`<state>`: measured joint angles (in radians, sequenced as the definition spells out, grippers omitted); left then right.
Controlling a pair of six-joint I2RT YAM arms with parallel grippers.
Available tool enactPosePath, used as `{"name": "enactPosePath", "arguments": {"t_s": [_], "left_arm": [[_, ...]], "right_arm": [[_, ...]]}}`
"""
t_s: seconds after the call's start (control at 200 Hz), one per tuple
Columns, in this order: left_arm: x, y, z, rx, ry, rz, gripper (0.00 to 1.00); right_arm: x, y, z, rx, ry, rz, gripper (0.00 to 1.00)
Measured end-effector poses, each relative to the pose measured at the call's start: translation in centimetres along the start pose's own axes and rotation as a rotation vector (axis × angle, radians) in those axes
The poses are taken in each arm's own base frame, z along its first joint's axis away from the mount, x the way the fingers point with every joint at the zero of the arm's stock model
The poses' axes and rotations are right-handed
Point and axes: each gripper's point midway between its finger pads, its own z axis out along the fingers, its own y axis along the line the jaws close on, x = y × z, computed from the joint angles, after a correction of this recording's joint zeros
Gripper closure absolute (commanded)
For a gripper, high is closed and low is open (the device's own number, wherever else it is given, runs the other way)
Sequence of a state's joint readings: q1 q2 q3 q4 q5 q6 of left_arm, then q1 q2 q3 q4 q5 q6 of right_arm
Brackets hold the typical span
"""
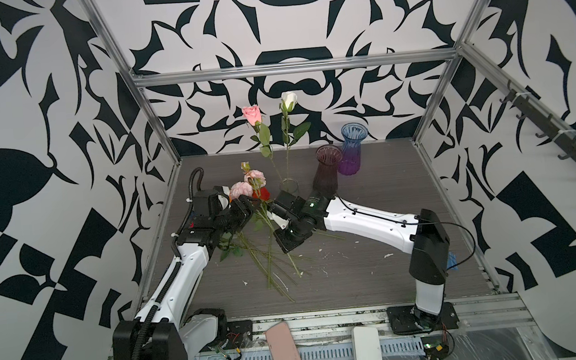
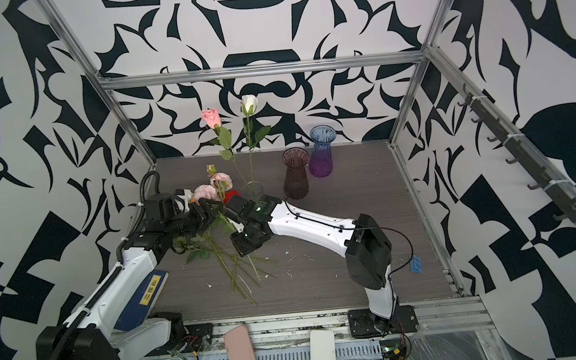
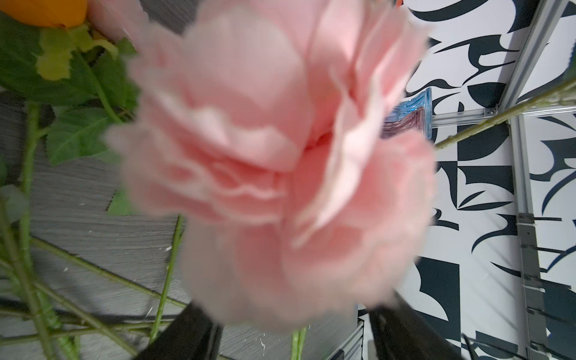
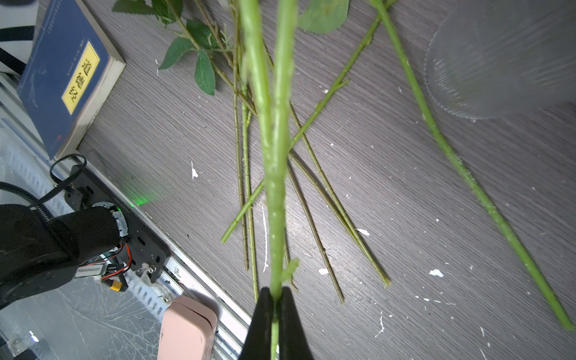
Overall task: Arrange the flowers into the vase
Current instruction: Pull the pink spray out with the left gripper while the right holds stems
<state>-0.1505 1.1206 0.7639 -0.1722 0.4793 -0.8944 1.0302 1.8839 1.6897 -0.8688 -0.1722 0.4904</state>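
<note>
The light, bendy pink flower is held up near the vase, pinched by its stem, the safest spot, in the right tool, while its soft bloom is faced by the wide-spread left tool.

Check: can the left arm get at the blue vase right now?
Probably not cleanly: the right gripper, shut on a stem, and the dark vase stand between the left gripper and the blue vase.
</note>
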Motion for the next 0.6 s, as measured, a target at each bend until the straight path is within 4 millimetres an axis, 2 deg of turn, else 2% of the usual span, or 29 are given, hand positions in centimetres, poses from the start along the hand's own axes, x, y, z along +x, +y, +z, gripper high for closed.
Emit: {"name": "enactPosePath", "arguments": {"t_s": [0.18,0.45,0.6], "left_arm": [[0.1,-0.3,0.0,0.014,0.010,0.002,0.31],[0.4,-0.1,0.6,0.023,0.039,-0.010,0.48],[0.6,-0.3,0.8,0.036,0.058,-0.018,0.51]], "right_arm": [[-0.8,0.7,-0.6,-0.022,-0.023,-0.004,0.99],[-1.3,1.2,-1.1,-0.038,-0.040,-0.006,0.99],[-1.4,1.3,-1.2,-0.042,-0.045,-0.007,0.99]]}}
